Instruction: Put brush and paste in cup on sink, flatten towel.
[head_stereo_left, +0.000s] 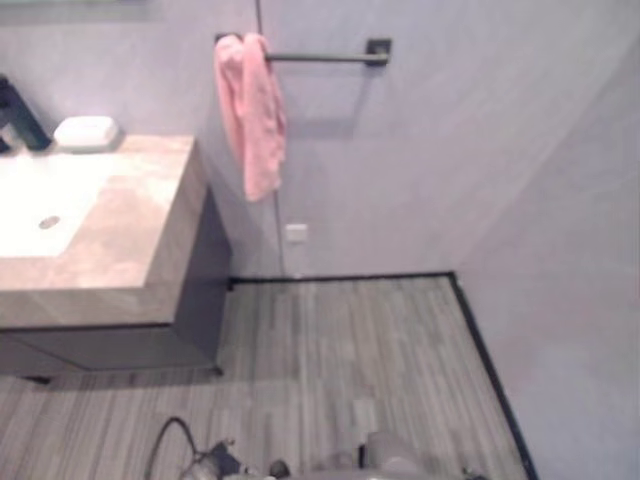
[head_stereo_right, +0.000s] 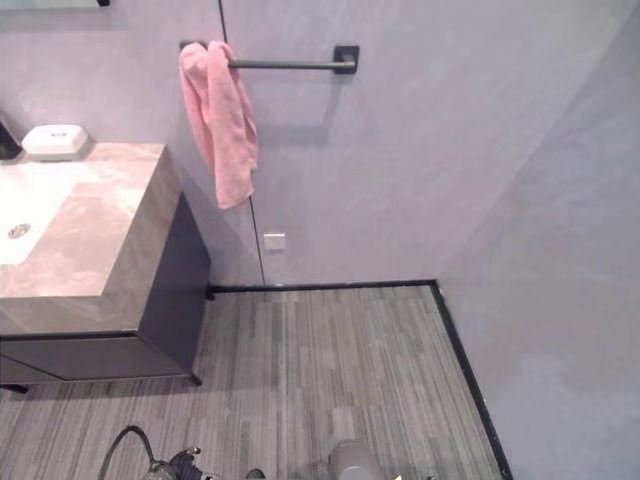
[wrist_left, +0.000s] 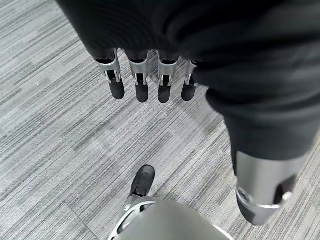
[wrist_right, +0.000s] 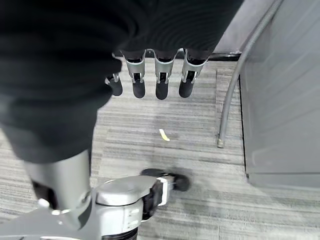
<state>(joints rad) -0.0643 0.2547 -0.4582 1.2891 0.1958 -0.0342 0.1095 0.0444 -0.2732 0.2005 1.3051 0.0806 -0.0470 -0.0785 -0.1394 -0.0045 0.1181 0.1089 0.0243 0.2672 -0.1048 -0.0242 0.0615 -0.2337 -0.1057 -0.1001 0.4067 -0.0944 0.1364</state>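
Hanging bunched at one end of the dark wall rail (head_stereo_right: 290, 64), the pink towel (head_stereo_right: 218, 118) is the clearest sign that the flattening step is not yet done: it drapes in a narrow, gathered fold rather than spread along the bar. The rail is fixed to the wall just beside the sink counter (head_stereo_right: 100, 250), and the towel hangs at the end of the rail nearer that counter. On the counter, at its back edge against the wall, sits a white soap dish (head_stereo_right: 52, 141), with the pale basin (head_stereo_right: 25, 215) sunk in the top in front of it. No brush, paste or cup can be made out on the part of the counter that shows, so I cannot tell whether that step is finished.

The left hand (wrist_left: 145, 75) hangs above bare floor, well apart from the counter, its fingers straight and relaxed, holding nothing. The right hand (wrist_right: 155, 75) hangs likewise, fingers loose and empty. Judging by this, the towel work at least remains.
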